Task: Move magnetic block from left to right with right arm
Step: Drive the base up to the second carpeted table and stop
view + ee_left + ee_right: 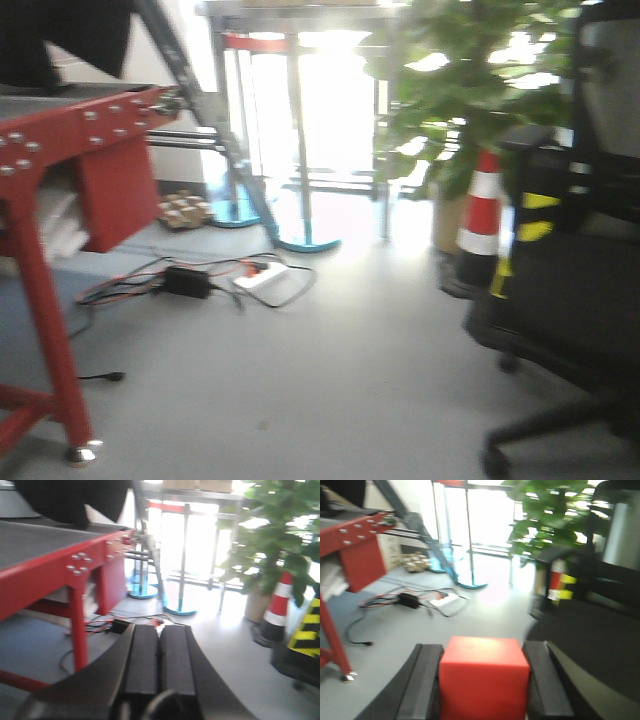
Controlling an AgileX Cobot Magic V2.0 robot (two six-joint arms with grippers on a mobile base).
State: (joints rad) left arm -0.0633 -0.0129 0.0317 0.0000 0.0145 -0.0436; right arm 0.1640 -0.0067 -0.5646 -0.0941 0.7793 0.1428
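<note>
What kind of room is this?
Probably a workshop or lab: a red bolted metal workbench, a white power strip lying on the grey floor, and a red-and-white striped traffic cone.

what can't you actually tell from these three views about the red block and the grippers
Magnetic block: the bottom edge of the right wrist view cuts off its lower part, and the right gripper fingers cover its sides.
Exterior front view: shows neither arm nor the block, so their place in the room is unknown.
Drop spot: not in any view.
Left gripper: pads together, blurred, with its base cut off by the bottom edge.
</note>
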